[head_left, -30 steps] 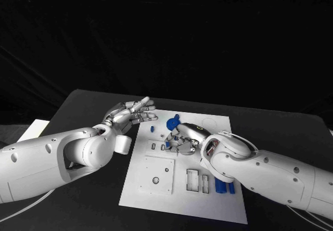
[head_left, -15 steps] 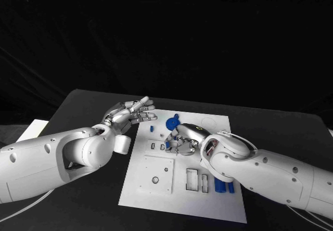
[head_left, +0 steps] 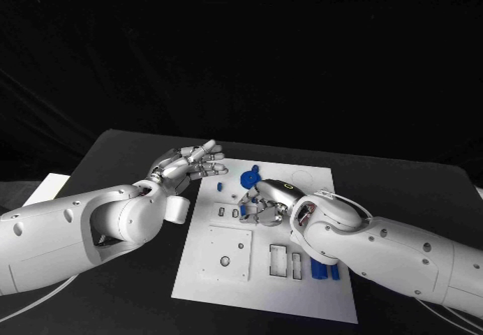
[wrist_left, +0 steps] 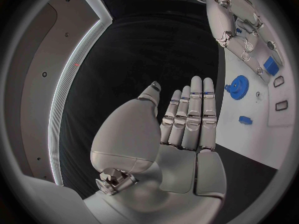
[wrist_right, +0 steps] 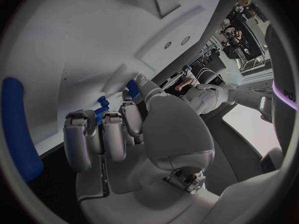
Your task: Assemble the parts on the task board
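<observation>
The white task board (head_left: 264,279) lies in the middle of the table. My right hand (head_left: 264,202) hovers over the board's middle, fingers curled down around a small blue part (wrist_right: 132,88) that it holds. My left hand (head_left: 191,166) hovers over the board's far left corner, flat and holding nothing, with its fingers (wrist_left: 190,114) straight and side by side. A blue gear (head_left: 252,178) stands just beyond the right hand, also seen as the gear (wrist_left: 237,87) in the left wrist view. A small blue piece (head_left: 220,186) lies to its left.
Two blue bars (head_left: 324,271) lie at the board's right edge beside my right forearm. Rectangular slots (head_left: 279,259) and a square inset plate (head_left: 227,252) fill the near half of the board. A long blue piece (wrist_right: 19,129) shows beside the right hand.
</observation>
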Available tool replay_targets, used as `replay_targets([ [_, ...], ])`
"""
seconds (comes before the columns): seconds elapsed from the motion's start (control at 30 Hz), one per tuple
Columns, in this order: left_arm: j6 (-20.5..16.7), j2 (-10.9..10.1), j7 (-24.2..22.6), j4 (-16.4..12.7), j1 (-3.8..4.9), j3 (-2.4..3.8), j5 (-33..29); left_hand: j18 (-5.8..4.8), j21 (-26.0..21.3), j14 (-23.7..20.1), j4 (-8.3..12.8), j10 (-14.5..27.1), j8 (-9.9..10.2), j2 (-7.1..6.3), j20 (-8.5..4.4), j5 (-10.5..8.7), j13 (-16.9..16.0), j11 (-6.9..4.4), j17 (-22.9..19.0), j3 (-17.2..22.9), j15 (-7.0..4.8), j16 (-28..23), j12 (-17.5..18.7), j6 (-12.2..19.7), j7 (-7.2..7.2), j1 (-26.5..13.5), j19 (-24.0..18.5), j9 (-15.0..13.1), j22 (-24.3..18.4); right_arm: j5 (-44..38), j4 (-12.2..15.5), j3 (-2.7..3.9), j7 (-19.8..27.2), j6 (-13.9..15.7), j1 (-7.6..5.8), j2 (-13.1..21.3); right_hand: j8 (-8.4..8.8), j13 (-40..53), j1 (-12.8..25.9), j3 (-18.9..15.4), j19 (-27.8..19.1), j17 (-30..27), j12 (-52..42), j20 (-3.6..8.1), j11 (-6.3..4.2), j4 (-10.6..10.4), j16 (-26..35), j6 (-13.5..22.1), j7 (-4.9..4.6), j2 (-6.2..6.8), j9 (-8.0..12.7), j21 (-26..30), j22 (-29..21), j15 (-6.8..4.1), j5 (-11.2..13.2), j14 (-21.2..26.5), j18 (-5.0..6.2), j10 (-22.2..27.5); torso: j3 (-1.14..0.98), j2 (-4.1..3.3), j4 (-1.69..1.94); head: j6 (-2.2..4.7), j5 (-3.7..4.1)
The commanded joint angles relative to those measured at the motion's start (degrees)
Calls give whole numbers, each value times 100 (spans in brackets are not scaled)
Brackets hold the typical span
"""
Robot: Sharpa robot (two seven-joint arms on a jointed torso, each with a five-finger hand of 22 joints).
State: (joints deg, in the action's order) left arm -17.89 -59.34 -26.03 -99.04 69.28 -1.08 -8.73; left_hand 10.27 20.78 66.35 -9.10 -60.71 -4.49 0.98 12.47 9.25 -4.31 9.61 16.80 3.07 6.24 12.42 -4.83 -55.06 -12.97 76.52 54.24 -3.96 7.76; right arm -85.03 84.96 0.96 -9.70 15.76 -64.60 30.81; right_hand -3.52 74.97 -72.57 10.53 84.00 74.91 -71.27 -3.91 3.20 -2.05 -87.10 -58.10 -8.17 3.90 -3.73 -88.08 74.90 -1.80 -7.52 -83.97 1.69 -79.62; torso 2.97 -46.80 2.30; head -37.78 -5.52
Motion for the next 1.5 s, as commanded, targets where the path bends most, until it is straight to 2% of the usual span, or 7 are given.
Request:
replay_targets([
  [0.03,129,10,-34,-6,5,3,-6,14,-30,-27,28,38,37,24,-2,-8,1,9,6,-4,-1,-26,33,-3,-28,16,-29,0,-7,-78,-46,-40,-216,-95,45,10,-10,218,44,-80,466,1060,133,-64,12,-31,-22,102,-16,85,6,-4,1125,63,102,-499,-87,106,-1,0,2,4,7],
  [0.8,507,58,269,187,5,3,495,30,559,916,138,-459,15,35,-329,-89,-73,-293,500,31,-341,591,-105,-280,270,34,807,-12,243,712,681,15,1703,1103,-14,723,-10,153,48,-458,474,1117,135,-126,87,-244,-47,462,-97,160,3,-17,1156,129,279,-507,-93,149,-24,61,-40,18,-54],
  [0.9,480,117,448,311,5,2,695,24,1176,1489,145,-891,-10,-1,-531,-93,-177,-436,1080,41,-529,1384,-254,-458,357,11,1420,-23,562,934,825,44,1914,1080,-49,935,-15,151,24,-473,479,1127,132,-130,90,-249,-53,469,-99,148,0,-24,1171,133,261,-509,-96,151,-47,103,-68,27,-65],
  [0.97,437,157,665,390,5,2,848,19,1663,1874,161,-1221,-21,-61,-658,-93,-318,-538,3019,52,-638,3490,-456,-528,412,18,1752,-28,837,1147,950,70,2028,1060,-80,1095,-21,147,-3,-484,480,1129,132,-133,91,-251,-53,468,-99,133,-3,-26,1175,135,237,-509,-97,154,-66,126,-83,31,-71],
  [1.17,448,222,1959,525,9,1,1751,-346,4471,2172,95,-1246,-295,-175,-809,-108,-1703,-677,6708,-51,-766,7225,-2085,-649,593,-258,2306,-175,4030,2294,1254,155,2130,894,-314,1658,-67,131,-81,-535,482,1111,124,-131,73,-286,-38,379,-77,17,-21,-31,1184,124,10,-504,-99,161,-133,239,-111,27,-130],
  [1.33,841,280,3491,612,129,1,2996,-554,5576,2365,-285,-1128,-957,-116,-885,-112,-4383,-836,7320,-354,-841,7758,-5065,-577,682,-743,2745,-518,5631,3184,1262,174,2081,760,-651,2119,-72,121,-97,-567,482,1111,120,-126,67,-308,-36,358,-71,-39,-22,-31,1184,119,-105,-503,-99,162,-179,348,-130,-13,-166],
  [1.5,1209,441,4995,703,312,0,4686,-643,5877,2365,-695,-1533,-1804,-99,-975,-110,-5940,-953,7320,-721,-1011,7758,-6543,-603,898,-993,2899,-1066,6125,3554,1141,178,1973,700,-854,2512,-73,114,-103,-575,481,1106,124,-125,65,-312,-32,352,-71,-53,-23,-30,1183,118,-139,-502,-98,165,-231,451,-152,-80,-222],
])
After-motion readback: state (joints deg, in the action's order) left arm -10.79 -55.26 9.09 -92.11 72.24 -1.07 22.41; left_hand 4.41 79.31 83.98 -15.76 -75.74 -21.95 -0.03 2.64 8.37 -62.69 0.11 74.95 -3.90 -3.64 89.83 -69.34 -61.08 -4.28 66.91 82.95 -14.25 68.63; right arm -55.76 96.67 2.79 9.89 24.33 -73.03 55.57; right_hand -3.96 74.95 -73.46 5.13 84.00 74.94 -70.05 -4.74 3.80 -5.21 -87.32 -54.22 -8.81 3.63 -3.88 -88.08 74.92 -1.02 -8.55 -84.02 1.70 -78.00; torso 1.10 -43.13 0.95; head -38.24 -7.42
